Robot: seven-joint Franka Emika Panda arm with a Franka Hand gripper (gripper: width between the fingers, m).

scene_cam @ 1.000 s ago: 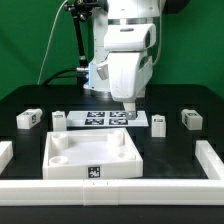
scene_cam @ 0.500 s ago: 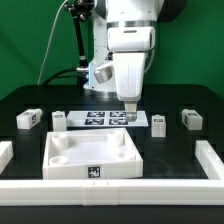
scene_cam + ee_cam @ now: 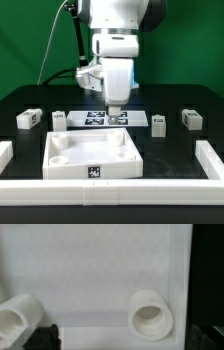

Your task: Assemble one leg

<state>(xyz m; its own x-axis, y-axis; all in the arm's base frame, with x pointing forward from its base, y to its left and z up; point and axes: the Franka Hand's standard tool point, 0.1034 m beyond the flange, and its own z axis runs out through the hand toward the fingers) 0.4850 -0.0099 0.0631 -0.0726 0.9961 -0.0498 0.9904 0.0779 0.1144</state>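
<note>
In the exterior view the arm stands behind the middle of the black table (image 3: 170, 140), wrist pointing straight down. The gripper (image 3: 115, 108) hangs above the back edge of the white tray-like part, in front of the marker board (image 3: 100, 119), with nothing in it. From this side its fingertips look small and close, and I cannot tell their spacing here.

Four legs lie on the table in a loose row level with the board, all of them apart from the gripper:
- the far-left leg (image 3: 28, 120) sits well off toward the exterior view's left
- the inner-left leg (image 3: 59, 121) lies just beside the board's left end
- the inner-right leg (image 3: 158, 123) lies just beside its right end
- the far-right leg (image 3: 190, 119) sits further out on that side

In front of the board lies the large white tray-like part (image 3: 70, 160), its hollow side up and a marker tag on its front wall. White rails (image 3: 110, 190) border the table at the front and both sides.

In the wrist view the tray-like part fills most of the picture as a pale flat surface. One round corner hole (image 3: 150, 319) shows whole, and a second hole (image 3: 12, 321) is cut by the picture's edge. A dark strip of table runs along one side. One dark finger (image 3: 45, 336) shows at a lower corner and the other is barely separable from the dark table at the opposite corner — so the fingers stand wide apart, with only the white surface between them. No leg appears in this view.
</note>
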